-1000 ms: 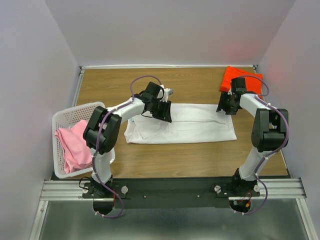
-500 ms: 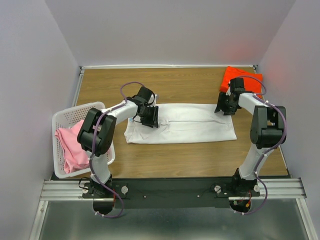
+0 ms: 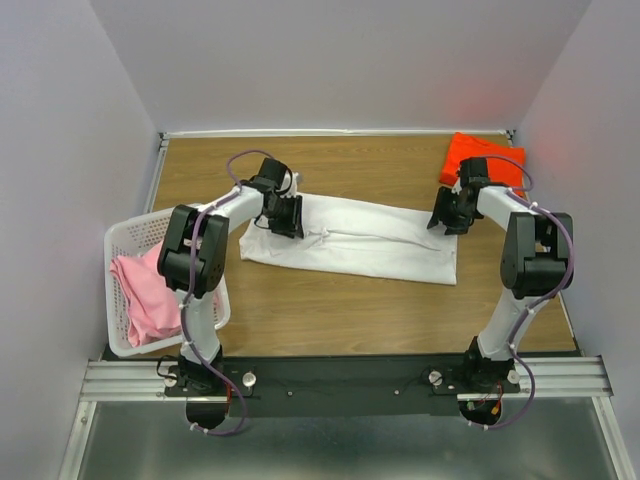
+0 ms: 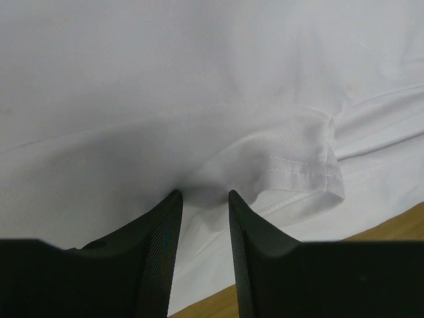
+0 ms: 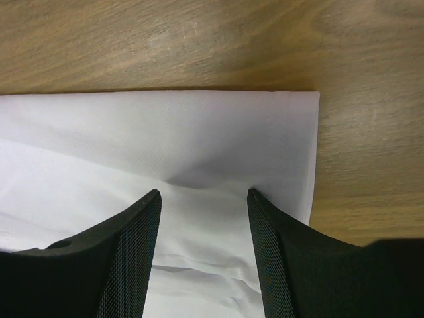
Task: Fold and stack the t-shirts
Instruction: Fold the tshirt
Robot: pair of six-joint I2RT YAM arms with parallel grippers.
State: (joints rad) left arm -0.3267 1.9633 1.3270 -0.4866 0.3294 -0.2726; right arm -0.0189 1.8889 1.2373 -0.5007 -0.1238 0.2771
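My left gripper (image 4: 202, 193), part open and pressed on a fold of the white t-shirt (image 3: 350, 240), has dragged that end toward ten o'clock, so the shirt lies skewed mid-table. My right gripper (image 5: 204, 192) stays spread wide over its two-o'clock corner. I judge I am still straightening it, not folding.

Bright, even light falls from overhead, so in your top view the arms cast only faint, soft shadows on the worktop (image 3: 330, 310), with no glare. In your wrist views the white t-shirt (image 4: 199, 79) is nearly washed out, and its folds show only as pale grey shading.
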